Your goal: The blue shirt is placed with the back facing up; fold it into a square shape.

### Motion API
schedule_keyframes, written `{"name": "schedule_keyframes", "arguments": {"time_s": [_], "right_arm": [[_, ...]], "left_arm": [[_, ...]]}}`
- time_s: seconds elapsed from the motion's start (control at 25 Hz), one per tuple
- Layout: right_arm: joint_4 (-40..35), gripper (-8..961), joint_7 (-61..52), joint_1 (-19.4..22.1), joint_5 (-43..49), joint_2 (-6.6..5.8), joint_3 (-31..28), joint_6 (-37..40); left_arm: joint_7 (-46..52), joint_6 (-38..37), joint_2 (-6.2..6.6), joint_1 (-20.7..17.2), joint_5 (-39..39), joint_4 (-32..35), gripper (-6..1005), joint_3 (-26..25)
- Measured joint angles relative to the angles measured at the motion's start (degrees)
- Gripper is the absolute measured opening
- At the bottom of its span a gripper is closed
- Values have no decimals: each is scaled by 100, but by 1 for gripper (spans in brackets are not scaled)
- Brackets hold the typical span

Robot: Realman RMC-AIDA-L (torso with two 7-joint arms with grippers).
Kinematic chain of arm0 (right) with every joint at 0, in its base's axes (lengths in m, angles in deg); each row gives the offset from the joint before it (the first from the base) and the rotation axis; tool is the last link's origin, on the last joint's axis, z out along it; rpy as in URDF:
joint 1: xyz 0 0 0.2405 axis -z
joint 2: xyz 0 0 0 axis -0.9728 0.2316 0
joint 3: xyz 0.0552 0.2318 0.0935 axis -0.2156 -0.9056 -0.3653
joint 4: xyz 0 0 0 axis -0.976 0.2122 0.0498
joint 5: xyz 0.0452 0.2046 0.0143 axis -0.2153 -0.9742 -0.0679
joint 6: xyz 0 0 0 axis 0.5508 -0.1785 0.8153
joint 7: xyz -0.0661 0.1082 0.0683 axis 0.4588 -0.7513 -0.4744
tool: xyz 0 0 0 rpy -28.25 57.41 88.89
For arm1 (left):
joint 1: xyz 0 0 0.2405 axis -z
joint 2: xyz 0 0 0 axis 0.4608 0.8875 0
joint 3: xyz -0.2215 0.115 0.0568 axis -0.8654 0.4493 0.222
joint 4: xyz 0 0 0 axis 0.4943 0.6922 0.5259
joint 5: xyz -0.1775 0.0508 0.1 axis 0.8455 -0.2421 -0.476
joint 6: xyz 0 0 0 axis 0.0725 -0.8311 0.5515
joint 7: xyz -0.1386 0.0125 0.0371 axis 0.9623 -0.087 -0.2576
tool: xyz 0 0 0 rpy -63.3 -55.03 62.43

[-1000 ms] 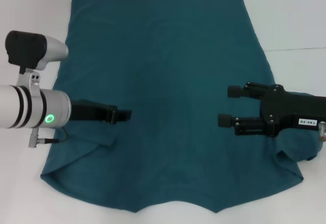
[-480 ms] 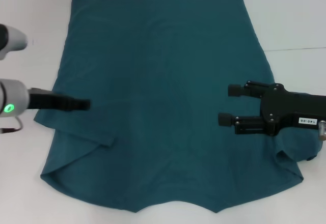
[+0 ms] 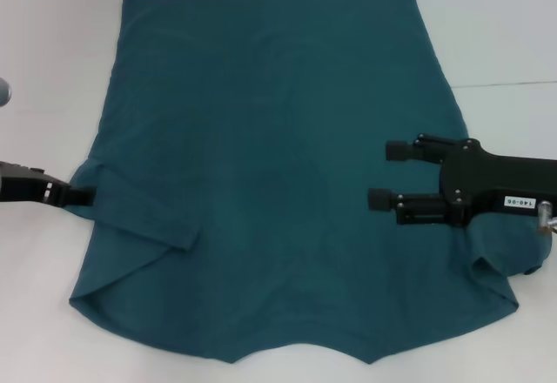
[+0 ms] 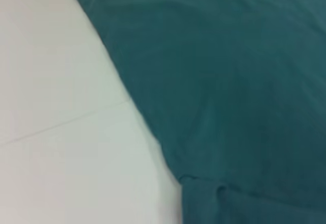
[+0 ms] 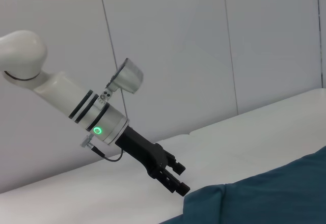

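Watching the left gripper [image 3: 85,195] at the blue shirt's [image 3: 270,139] left edge, I can tell its fingers stand open. The right gripper [image 3: 387,174] hovers wide open over the shirt, spread across the table [image 3: 505,35]. A shallow pinch could drag the cloth crooked.

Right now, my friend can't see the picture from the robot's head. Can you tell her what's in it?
A large dark teal-blue cotton T-shirt lies spread, plain side up, on a white table, one sleeve folded in. The black left end effector sits at the shirt's left edge, and the black right end effector hovers open over its right side.
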Motion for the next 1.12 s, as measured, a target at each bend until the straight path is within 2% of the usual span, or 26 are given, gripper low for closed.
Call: {"name": "schedule_keyframes", "arguments": {"time_s": [0.36,0.96,1.12], "right_arm": [[66,927,12,-60,-4,0,45,-60],[77,924,90,-61,1,0,43,-55],[77,924,90,-61,2,0,43,-54]], "left_arm": [[-3,386,63,146,-188,-480,901,-254],[-194,731,77,413,-205,-1095,877,-231],[-233,777,116,504,-205,-1286,871,-262]]}}
